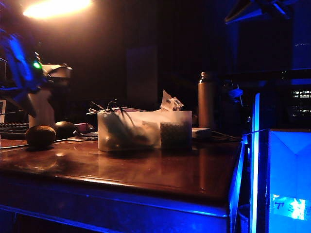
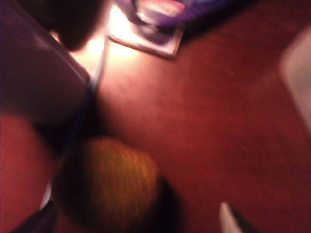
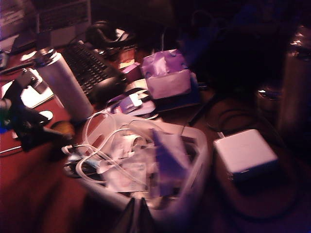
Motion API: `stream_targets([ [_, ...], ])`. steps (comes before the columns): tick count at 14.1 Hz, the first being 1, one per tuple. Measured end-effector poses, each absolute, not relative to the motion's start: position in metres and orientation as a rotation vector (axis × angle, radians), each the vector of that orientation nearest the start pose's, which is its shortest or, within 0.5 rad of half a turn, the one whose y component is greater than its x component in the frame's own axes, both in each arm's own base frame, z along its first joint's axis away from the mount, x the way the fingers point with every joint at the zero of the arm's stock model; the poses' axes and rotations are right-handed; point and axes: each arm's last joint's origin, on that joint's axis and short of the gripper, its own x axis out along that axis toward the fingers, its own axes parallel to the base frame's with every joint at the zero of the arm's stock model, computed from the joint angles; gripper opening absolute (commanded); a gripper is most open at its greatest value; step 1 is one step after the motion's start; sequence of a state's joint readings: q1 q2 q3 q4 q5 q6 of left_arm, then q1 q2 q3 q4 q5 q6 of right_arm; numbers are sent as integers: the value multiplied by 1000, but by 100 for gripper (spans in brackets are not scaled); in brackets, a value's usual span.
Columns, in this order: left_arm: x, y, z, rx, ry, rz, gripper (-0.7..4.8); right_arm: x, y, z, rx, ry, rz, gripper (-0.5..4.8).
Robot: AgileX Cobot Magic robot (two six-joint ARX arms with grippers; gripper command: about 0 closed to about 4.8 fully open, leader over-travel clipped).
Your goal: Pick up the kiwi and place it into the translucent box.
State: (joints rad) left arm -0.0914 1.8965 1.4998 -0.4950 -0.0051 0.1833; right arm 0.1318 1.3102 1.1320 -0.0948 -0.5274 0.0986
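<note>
Room: we see it dark, one warm lamp point(image 1: 56, 7) glaring at 11 o'clock, blue light washing the right side.
Table point(image 1: 160, 172): glossy reddish-brown wood, picking up lamp and blue reflections along its front edge.
Kiwi point(image 1: 40, 136): sits on the table at 9 o'clock, well apart from the translucent box, just beside a black mouse point(image 1: 65, 129).
Translucent box point(image 1: 144, 129): mid-table, crammed with white cables and packets.
Behind the box: a tall metal bottle point(image 1: 207, 99) at 1 o'clock.
Glowing blue box point(image 1: 289, 179): off the table's edge at 4 o'clock.
Left pincer point(image 2: 136, 218): fingers apart, hovering over the kiwi, not touching it.
Right pincer point(image 3: 137, 216): above the box; tips shut together.
</note>
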Motion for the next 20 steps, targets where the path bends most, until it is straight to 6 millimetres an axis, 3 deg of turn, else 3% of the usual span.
stream_targets([
  [6, 429, -36, 210, 279, 897, -36, 479, 288, 57, 349, 149, 307, 667, -1],
  [11, 438, -37, 184, 287, 928, -34, 479, 288, 57, 349, 149, 307, 670, -1],
  [18, 442, -37, 181, 302, 910, -27, 479, 288, 57, 349, 149, 306, 670, -1],
  [20, 442, -37, 182, 320, 917, 1, 244, 288, 57, 349, 149, 306, 670, -1],
])
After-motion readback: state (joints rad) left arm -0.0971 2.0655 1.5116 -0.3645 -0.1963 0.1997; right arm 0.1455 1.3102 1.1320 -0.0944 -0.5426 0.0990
